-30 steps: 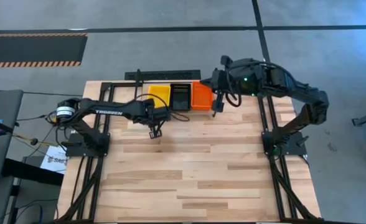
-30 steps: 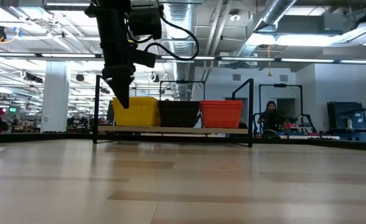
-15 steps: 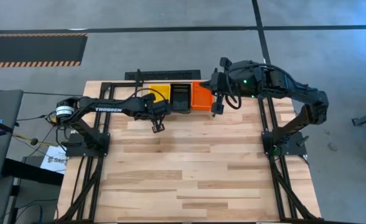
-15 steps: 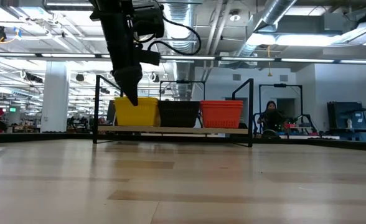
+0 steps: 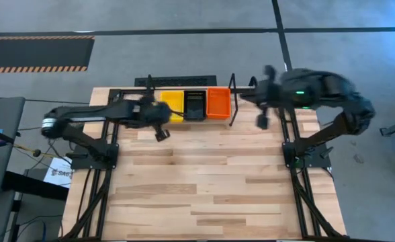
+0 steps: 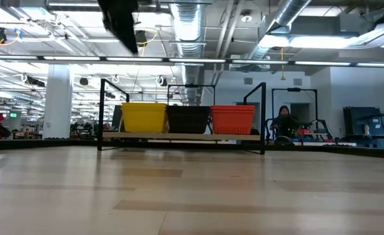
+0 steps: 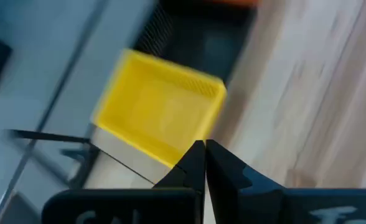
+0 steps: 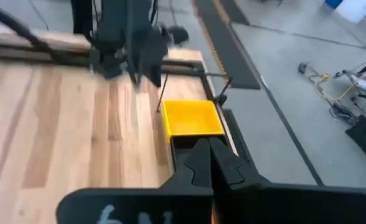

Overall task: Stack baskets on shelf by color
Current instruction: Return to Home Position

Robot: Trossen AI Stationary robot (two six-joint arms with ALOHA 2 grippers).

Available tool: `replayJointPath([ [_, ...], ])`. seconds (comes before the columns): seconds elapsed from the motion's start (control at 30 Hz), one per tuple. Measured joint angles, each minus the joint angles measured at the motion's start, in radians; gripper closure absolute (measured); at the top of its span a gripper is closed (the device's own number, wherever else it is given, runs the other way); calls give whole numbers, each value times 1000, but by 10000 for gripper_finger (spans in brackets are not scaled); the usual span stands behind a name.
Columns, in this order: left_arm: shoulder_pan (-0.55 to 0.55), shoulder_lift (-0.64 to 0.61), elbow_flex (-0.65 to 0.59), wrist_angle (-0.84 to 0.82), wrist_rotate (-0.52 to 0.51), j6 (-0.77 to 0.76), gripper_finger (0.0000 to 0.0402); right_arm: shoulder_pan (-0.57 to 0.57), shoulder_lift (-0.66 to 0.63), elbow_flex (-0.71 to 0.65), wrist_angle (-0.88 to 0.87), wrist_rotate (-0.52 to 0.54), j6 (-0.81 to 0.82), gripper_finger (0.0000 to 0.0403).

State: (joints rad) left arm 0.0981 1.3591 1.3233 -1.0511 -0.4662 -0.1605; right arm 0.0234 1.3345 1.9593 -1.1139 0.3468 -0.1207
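Observation:
The baskets stand side by side on the shelf (image 6: 179,137) at the table's far edge: yellow (image 5: 172,105) on the left, black (image 5: 195,105) in the middle, red-orange (image 5: 218,103) on the right. In the low view they rest with their bottoms on the wooden board: yellow (image 6: 143,117), black (image 6: 187,119), red-orange (image 6: 232,119). My left gripper (image 5: 160,132) hangs shut above the table, just in front of the yellow basket (image 7: 161,115). My right gripper (image 5: 261,121), also shut and empty, is to the right of the shelf's end loop.
The plank tabletop (image 5: 204,181) in front of the shelf is bare wood. Black frame rails (image 5: 295,161) run along its left and right sides. The shelf's upright wire end loops (image 6: 264,117) stand at both ends. A person (image 6: 285,121) sits far behind the table.
My left gripper has risen, leaving the low view almost entirely, and drifted slightly toward the table's left and far edge. My right gripper has pulled away from the red-orange basket toward the table's right edge. The baskets have stayed put.

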Motion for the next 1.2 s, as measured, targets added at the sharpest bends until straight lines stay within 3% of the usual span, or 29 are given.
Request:
replayJointPath([
  [0.2,-107,-311,-4,28,-47,-92,401,127,-131,-1,-90,23,110,401],
  [0.33,-195,-537,-118,130,-57,-126,401,252,-222,-113,-38,47,157,402],
  [0.5,-282,-823,-389,377,-67,-121,401,385,-448,-519,214,174,237,402],
  [0.67,-295,-1036,-628,543,-54,-156,401,453,-736,-1012,742,154,222,402],
  [0.77,-295,-1113,-721,577,-12,-182,401,469,-888,-1264,1038,126,202,402],
  [0.87,-295,-1164,-785,587,17,-193,401,465,-1002,-1465,1228,126,231,402],
  [1.03,-295,-1198,-849,596,36,-201,401,423,-1106,-1680,1374,144,312,402],
  [1.2,-293,-1195,-901,596,27,-194,401,335,-1128,-1756,1383,153,321,402],
])
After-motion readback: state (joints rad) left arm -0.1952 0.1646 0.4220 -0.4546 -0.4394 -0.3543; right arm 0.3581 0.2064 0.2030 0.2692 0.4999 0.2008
